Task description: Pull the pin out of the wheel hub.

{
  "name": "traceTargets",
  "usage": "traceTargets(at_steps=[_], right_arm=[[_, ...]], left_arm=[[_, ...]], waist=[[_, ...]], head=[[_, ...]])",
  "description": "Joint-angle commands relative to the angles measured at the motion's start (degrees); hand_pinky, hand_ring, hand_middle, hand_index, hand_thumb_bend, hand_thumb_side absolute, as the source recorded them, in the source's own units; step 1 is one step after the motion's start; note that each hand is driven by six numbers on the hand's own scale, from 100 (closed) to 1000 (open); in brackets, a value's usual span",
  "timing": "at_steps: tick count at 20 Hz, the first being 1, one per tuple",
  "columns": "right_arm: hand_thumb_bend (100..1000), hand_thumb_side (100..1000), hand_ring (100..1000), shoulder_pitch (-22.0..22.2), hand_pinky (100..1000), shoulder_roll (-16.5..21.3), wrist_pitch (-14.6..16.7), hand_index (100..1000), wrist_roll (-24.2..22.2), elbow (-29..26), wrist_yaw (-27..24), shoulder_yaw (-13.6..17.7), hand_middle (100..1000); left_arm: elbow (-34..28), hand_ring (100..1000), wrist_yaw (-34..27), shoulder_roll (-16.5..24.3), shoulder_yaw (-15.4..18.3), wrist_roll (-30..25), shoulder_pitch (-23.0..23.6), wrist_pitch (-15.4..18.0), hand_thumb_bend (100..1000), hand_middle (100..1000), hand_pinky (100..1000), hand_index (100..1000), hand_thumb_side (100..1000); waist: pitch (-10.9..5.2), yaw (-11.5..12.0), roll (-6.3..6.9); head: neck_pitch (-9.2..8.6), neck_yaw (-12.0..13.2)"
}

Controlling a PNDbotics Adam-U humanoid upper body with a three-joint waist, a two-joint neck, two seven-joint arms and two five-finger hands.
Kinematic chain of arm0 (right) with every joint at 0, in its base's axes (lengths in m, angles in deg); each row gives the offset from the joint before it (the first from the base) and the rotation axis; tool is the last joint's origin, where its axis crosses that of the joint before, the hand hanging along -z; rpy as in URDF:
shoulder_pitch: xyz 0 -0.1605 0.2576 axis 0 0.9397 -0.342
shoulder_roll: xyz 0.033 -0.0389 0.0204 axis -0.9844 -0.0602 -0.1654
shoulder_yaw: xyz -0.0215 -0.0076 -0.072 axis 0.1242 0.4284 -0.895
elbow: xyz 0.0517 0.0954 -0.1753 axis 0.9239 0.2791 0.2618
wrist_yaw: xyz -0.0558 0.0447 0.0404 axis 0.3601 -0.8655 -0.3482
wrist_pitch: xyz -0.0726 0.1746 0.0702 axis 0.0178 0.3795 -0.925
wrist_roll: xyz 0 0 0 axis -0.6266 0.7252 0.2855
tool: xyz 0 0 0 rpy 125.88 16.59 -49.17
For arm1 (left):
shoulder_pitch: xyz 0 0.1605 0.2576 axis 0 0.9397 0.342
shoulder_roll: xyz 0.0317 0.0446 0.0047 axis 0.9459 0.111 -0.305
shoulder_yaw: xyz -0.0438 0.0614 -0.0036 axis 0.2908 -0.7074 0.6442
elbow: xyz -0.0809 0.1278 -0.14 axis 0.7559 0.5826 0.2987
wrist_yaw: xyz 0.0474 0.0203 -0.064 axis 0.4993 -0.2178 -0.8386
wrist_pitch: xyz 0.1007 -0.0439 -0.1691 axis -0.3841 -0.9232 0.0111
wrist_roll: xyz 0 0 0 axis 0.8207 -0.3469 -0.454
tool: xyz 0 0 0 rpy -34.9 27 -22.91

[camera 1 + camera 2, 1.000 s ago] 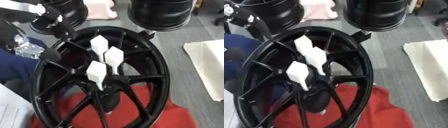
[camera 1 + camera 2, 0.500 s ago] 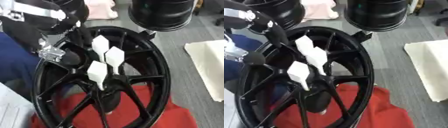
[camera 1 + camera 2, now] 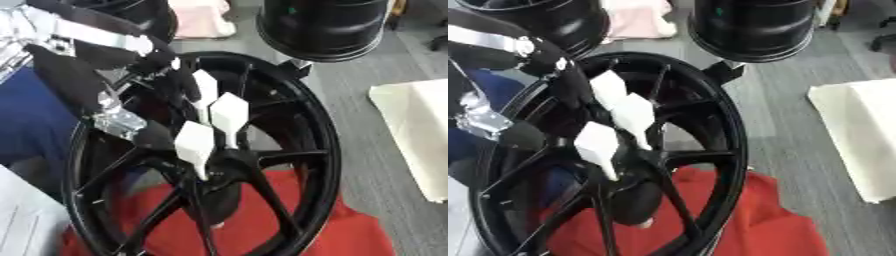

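Pins (image 3: pixel 229 114) white, seemingly not yet pulled from wheel hub (image 3: pixel 219 167); left hand (image 3: pixel 171 75) beside top one, finger state unclear.

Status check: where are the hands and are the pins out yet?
Left hand at the top white pin, grip unclear. Right hand not visible. Three white pins seated in black wheel hub. Nothing blocking.

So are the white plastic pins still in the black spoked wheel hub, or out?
In. All three white plastic pins stand in the black spoked wheel hub; the left hand is beside the top one.
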Motion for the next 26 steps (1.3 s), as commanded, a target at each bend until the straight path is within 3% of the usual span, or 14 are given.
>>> traceTargets(at_steps=[1, 10, 26], right_arm=[[100, 576, 750, -0.83, 760, 1.08, 0.14, 700, 0.21, -0.18, -0.44, 0.47, 677], [100, 587, 751, -0.7, 761, 0.92, 0.26, 700, 0.03, -0.04, -0.68, 0.32, 677], [100, 594, 751, -0.83, 763, 0.9, 0.49, 702, -0.15, 0.0, -0.85, 0.37, 678]], left_arm=[[-0.59, 763, -0.41, 0.34, 0.0, -0.7, -1.4, -0.52, 548, 771, 816, 827, 519], [0.92, 809, 1.33, -1.35, -1.19, -0.7, -1.56, -0.46, 551, 824, 835, 864, 505], [4.4, 771, 6.45, -2.89, -3.29, -0.7, -0.55, 1.4, 543, 770, 803, 804, 496]], waist=[[-1.02, -0.16, -0.27], [-1.01, -0.43, -0.33], [-0.54, -0.74, -0.58]], head=[[-0.05, 0.25], [0.03, 0.6], [1.06, 0.76]])
